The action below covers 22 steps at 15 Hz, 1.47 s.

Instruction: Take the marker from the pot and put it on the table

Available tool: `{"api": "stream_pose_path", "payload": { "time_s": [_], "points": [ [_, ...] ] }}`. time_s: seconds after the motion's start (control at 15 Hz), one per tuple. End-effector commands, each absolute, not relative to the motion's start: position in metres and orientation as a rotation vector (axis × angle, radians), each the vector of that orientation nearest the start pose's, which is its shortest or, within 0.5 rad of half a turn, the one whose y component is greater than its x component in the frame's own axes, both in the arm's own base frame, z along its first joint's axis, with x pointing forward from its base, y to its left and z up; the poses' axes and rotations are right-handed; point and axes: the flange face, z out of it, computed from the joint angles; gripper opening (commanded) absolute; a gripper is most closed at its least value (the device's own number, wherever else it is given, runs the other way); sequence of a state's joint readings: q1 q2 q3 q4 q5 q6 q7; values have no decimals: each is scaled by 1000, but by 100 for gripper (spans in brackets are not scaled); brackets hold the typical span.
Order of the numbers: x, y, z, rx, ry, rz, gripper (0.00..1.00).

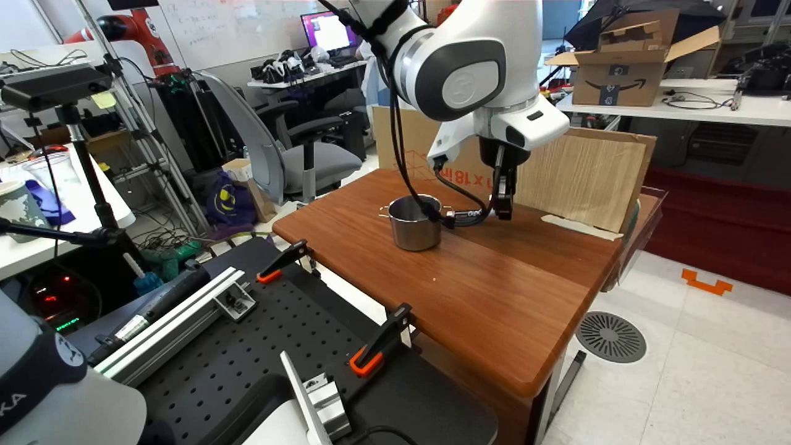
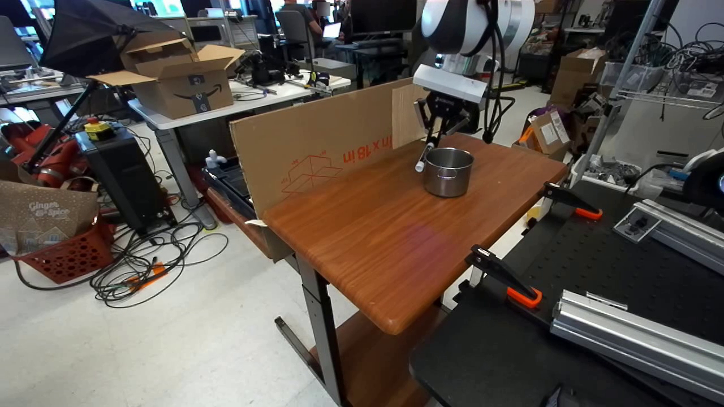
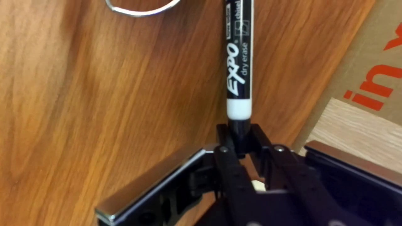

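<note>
The marker (image 3: 239, 69) is a black Expo pen with a white band by its dark cap. My gripper (image 3: 240, 138) is shut on the cap end, and the pen sticks out of the jaws. In the exterior views the marker (image 1: 468, 214) (image 2: 426, 155) is held outside the pot, close beside it, and seems to be above the table (image 1: 469, 296) (image 2: 362, 237). The gripper also shows in both exterior views (image 1: 504, 207) (image 2: 434, 135). The silvery pot (image 1: 416, 230) (image 2: 448, 180) stands upright on the table. Only its wire handle (image 3: 141, 13) shows in the wrist view.
Cardboard panels (image 1: 571, 176) (image 2: 322, 152) stand along the table's far edge, behind the gripper. The black perforated bench (image 1: 296, 346) adjoins the near edge. Orange-tipped clamps (image 1: 383, 340) (image 2: 503, 277) grip there. Black cables (image 1: 395, 123) hang from the arm near the pot.
</note>
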<state>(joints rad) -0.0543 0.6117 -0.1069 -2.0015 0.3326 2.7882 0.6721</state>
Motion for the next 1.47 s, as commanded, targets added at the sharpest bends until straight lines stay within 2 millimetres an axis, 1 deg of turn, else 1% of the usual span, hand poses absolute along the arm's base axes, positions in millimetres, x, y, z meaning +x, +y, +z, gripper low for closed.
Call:
{"api": "stream_pose_path", "payload": {
  "time_s": [0.0, 0.2, 0.27, 0.33, 0.4, 0.47, 0.67, 0.8, 0.87, 0.93, 1.2, 1.33, 1.4],
  "points": [
    [615, -112, 150, -2564, 1606, -224, 5],
    [615, -114, 137, -2578, 1615, -189, 5],
    [615, -115, 138, -2578, 1615, -183, 5],
    [616, -116, 138, -2576, 1621, -184, 44],
    [616, -116, 139, -2576, 1624, -185, 47],
    [617, -116, 139, -2575, 1622, -185, 52],
    [618, -117, 139, -2570, 1623, -185, 75],
    [619, -117, 140, -2568, 1622, -186, 88],
    [619, -118, 140, -2568, 1623, -186, 97],
    [619, -118, 139, -2568, 1624, -185, 100],
    [618, -120, 139, -2568, 1627, -184, 100],
    [619, -121, 143, -2564, 1625, -191, 100],
    [620, -121, 148, -2561, 1621, -201, 100]
  ]
}}
